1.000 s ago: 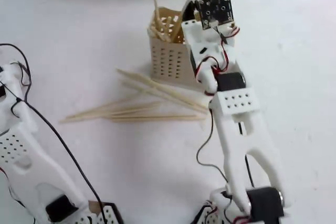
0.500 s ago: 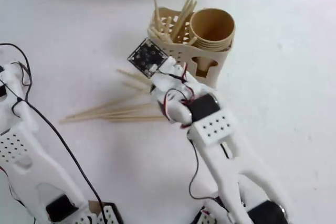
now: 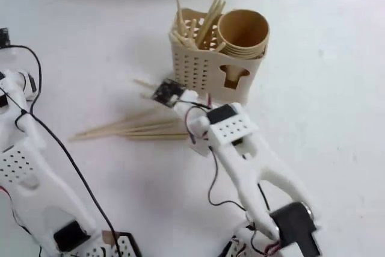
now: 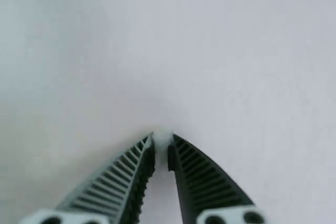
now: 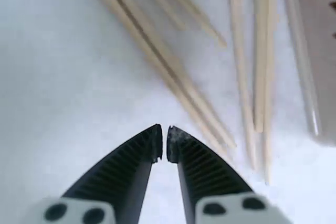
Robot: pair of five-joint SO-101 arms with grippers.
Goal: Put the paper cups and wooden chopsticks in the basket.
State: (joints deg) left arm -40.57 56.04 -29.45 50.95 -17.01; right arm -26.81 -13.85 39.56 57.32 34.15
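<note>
Right now my right gripper [image 5: 164,144], pressed together and empty, hangs low over the loose wooden chopsticks [image 5: 157,59] just beside the basket [image 3: 201,70], I'd judge to gather them next. Paper cups [image 3: 243,28] stand stacked inside the basket. My left gripper [image 4: 161,145], likewise closed on nothing, rests well away from it.

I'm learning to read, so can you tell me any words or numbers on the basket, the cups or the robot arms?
None: no word, number or sign can be read. The basket, the paper cups, the chopsticks and the table are plain, and so are the right arm and left arm.
</note>
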